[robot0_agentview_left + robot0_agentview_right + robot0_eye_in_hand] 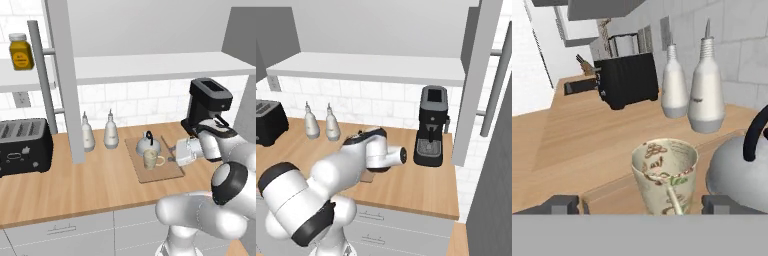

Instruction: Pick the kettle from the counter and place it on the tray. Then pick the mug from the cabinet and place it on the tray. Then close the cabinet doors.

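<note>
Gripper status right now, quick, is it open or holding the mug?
Gripper: open, fingertips spread on either side of the mug, which stands on the tray beside the kettle; holding nothing.

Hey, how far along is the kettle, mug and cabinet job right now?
Done: the kettle and the mug both stand on the tray. In hand: the claw is open, fingers either side of the mug, so the mug looks just let go. Left: the cabinet doors are open and need closing.
</note>
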You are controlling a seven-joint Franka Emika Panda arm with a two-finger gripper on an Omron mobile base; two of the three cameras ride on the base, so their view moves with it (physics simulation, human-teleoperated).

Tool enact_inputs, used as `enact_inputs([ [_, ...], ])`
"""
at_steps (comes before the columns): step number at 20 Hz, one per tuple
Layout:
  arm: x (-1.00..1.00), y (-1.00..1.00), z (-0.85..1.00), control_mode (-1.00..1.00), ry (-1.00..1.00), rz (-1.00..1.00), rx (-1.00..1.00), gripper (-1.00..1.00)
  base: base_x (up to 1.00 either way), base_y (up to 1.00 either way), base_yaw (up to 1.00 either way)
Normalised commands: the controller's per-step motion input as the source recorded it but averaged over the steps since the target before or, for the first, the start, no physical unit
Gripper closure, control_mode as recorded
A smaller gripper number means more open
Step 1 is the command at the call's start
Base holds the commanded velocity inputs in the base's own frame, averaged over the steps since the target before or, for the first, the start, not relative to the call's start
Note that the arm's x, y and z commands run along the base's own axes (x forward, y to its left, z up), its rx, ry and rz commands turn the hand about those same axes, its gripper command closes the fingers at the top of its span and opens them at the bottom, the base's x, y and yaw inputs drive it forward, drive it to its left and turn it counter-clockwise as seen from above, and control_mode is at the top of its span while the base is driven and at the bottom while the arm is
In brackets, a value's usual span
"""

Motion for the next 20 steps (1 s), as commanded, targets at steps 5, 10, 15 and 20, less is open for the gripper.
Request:
enact_inputs([
  [5,-0.44,0.16,1.0,-1.0,0.04,-0.07,-0.08,-1.0,0.0,0.0,0.0],
  [10,-0.51,0.12,0.97,-1.0,0.16,-0.21,-0.2,-1.0,0.0,0.0,0.0],
  [15,-0.35,0.06,0.79,-1.0,0.23,-0.3,-0.2,-1.0,0.0,0.0,0.0],
  [20,-0.56,0.0,0.5,-1.0,0.19,-0.27,-0.16,-1.0,0.0,0.0,0.0],
])
